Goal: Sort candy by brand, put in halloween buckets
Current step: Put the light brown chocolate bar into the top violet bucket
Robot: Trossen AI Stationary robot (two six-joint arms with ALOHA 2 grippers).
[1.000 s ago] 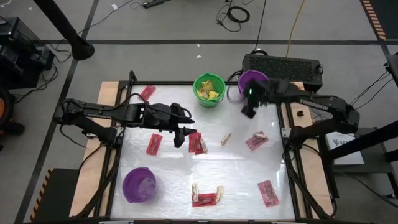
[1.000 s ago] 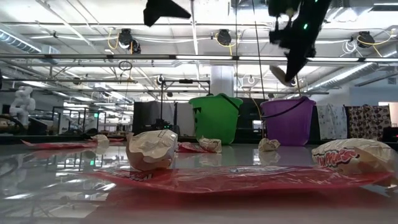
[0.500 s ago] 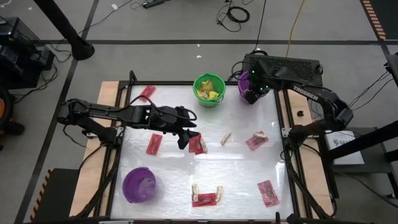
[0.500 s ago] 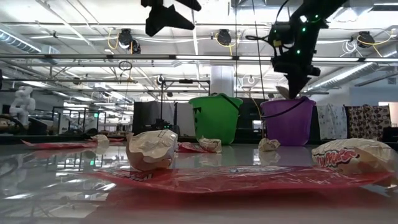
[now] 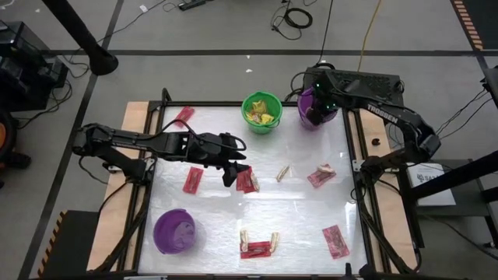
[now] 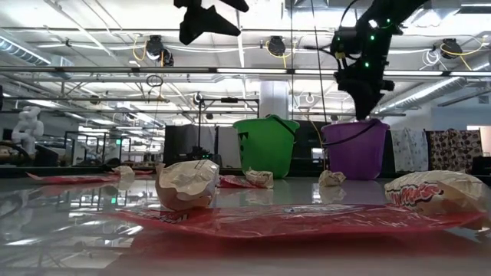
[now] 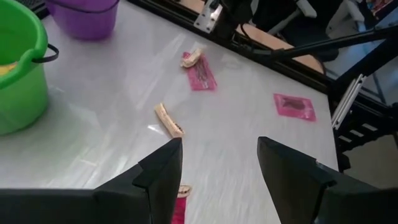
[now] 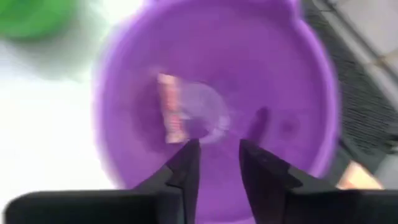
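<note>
Right hand (image 5: 317, 115) moved over rear purple bucket (image 5: 308, 99), fingers apart, tan piece (image 8: 171, 115) dropped inside; left hand (image 5: 231, 165) wide apart; approx. ten candies left on surface (image 5: 296, 210).

Purple bucket (image 8: 217, 87) under right gripper (image 8: 214, 158), tan-pink candy (image 8: 171, 112) inside; green bucket (image 5: 261, 113) beside, yellow packets (image 5: 261, 113) in it.

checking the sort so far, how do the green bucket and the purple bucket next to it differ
The green bucket holds a heap of yellow packets; the purple bucket beside it shows only one small tan piece inside. The right pincer hangs directly over the purple bucket, its jaws parted with nothing between them, while nothing hovers over the green one. Both stand upright at the table's far edge and look about the same size.
</note>
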